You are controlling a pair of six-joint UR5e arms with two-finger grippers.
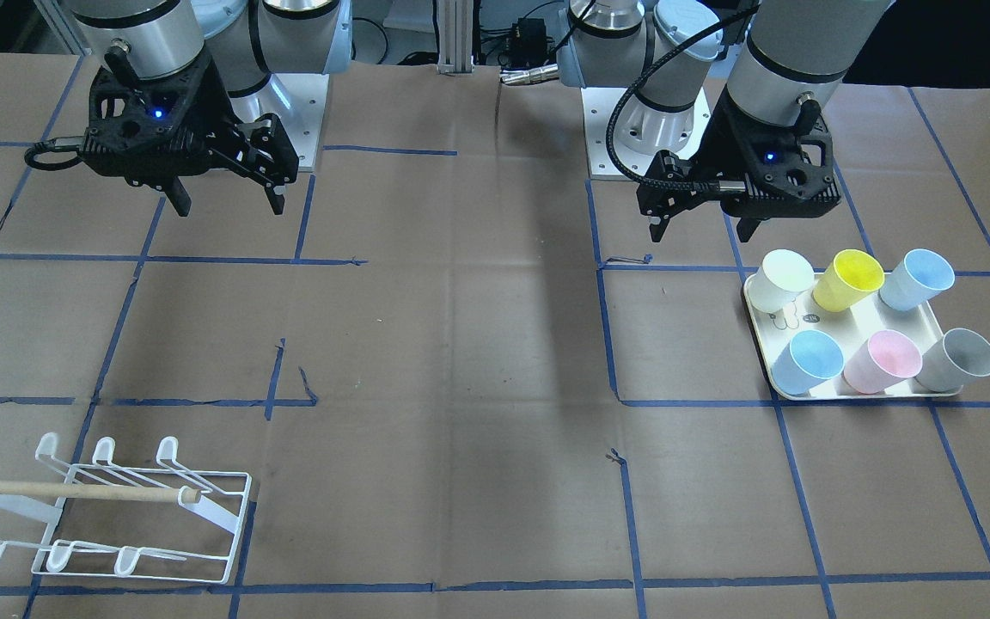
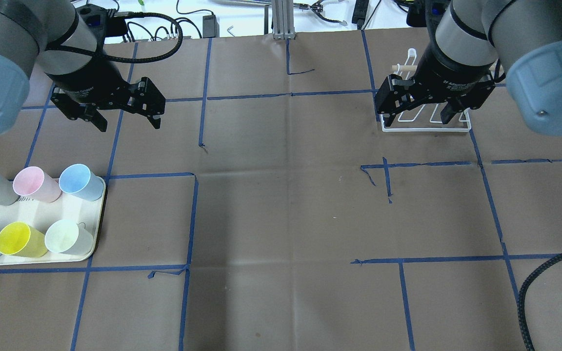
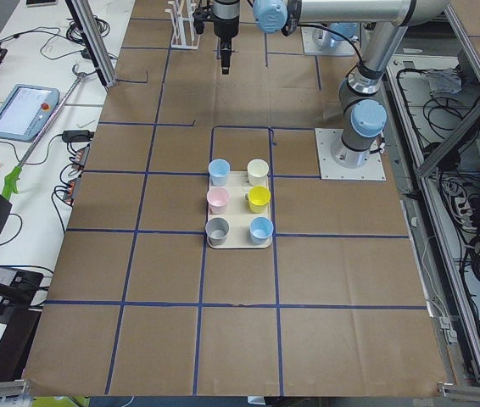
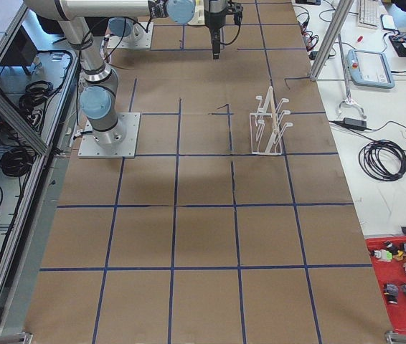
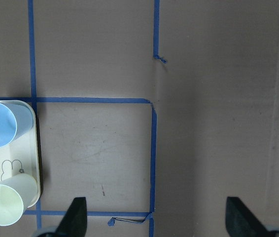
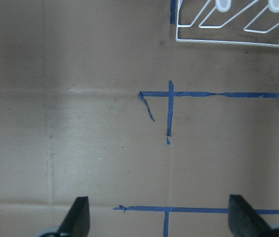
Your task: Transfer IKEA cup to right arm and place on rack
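Several pastel IKEA cups, among them a yellow one (image 1: 847,279) and a pink one (image 1: 882,361), stand upright on a cream tray (image 1: 856,394) on my left side. My left gripper (image 2: 129,126) hangs open and empty above the table just beyond the tray (image 2: 42,212). In its wrist view the left gripper (image 5: 157,219) looks down on the tray's edge (image 5: 33,148) and two cups. My right gripper (image 2: 417,118) is open and empty, hovering in front of the white wire rack (image 2: 427,127). No cup hangs on the rack (image 1: 143,516).
Brown paper with a grid of blue tape lines covers the table. Both arm bases are bolted at the robot's edge. A red bin of small parts (image 4: 404,276) and a teach pendant (image 4: 371,68) lie off the table on a side bench.
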